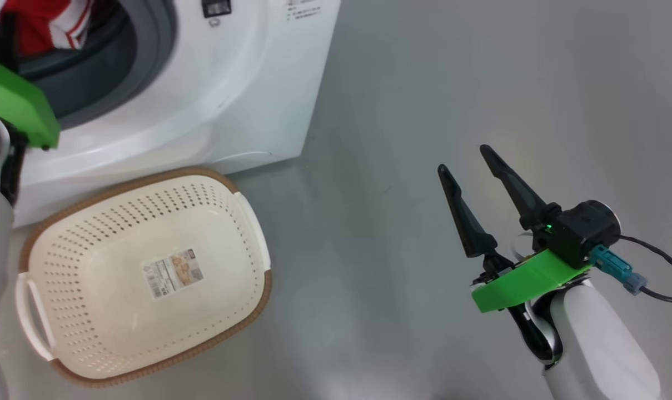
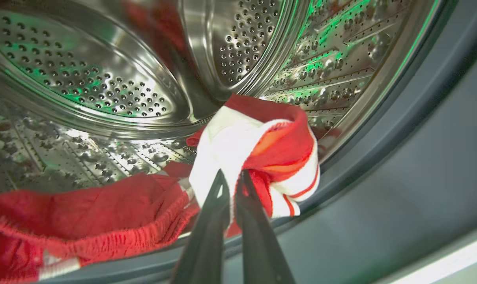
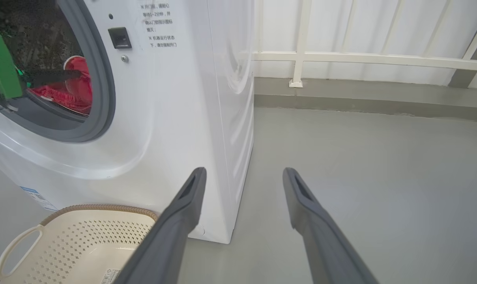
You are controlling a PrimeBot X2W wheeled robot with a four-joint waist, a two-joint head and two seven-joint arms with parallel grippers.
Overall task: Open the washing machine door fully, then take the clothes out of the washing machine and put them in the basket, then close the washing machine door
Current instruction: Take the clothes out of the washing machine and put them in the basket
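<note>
**A big white washing machine [image 1: 230, 83], a basket [image 1: 80, 239] in front of it, and red clothes [image 2: 262, 146] pinched by one gripper.**

The washing machine is in the upper left of the head view. Its shiny drum [image 2: 104, 79] with little holes is across the top of the left wrist view. The basket sits on the grey floor [image 1: 424, 83] at the lower left of the head view, just beside the machine's front (a paper label [image 1: 172, 272] lies on its bottom). The clothes, red with white bits, lie low in the drum, in the middle and lower left of the left wrist view. The left gripper [image 2: 233, 175] has its two fingers squeezed together on a red and white fold there. The right gripper [image 1: 462, 157] is at the lower right of the head view, over the floor, with its fingers wide apart.
</note>
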